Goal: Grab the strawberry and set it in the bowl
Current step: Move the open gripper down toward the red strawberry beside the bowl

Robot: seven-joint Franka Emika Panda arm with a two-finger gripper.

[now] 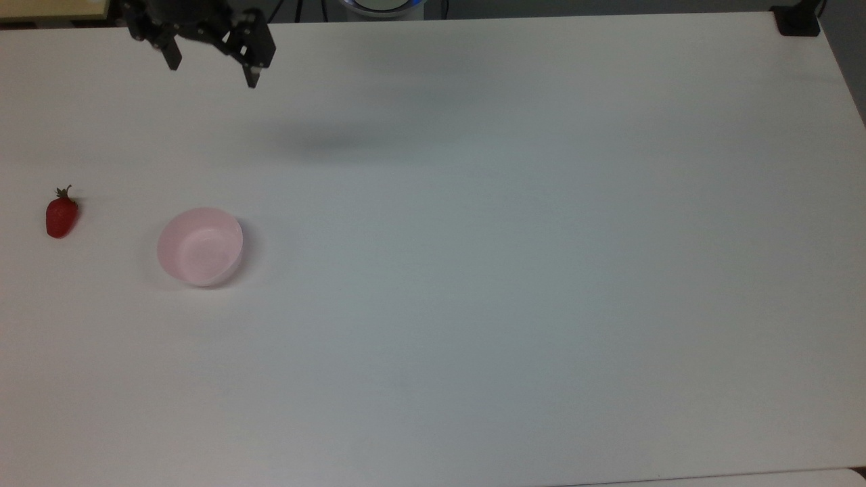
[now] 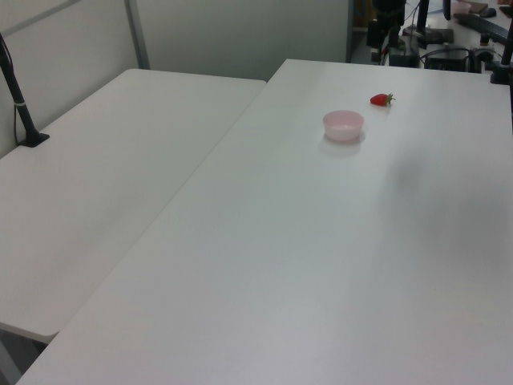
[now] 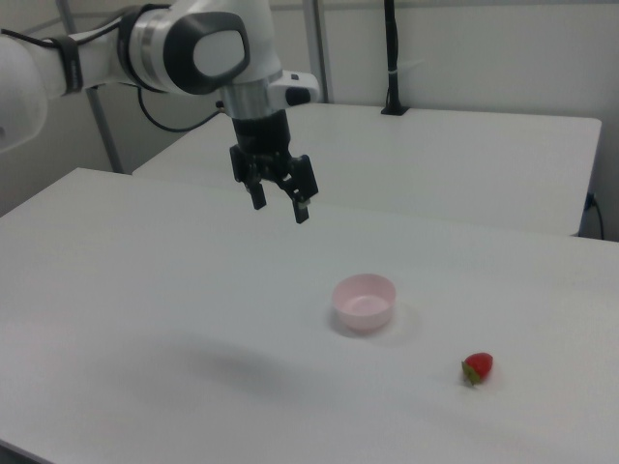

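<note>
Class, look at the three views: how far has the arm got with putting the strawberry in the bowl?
Done: nothing yet. The strawberry lies on the table, apart from the bowl, which holds nothing. In hand: the claw is open, carries nothing and hangs in the air above the table, away from both. Left: reach the strawberry, grip it, lift it, carry it over the bowl and release.

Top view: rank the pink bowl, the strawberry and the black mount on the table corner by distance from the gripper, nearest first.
From the open gripper:
1. Round pale pink plastic bowl, below it in the top view.
2. Small red strawberry, top view's far left.
3. Black corner mount, top view's far right.
</note>
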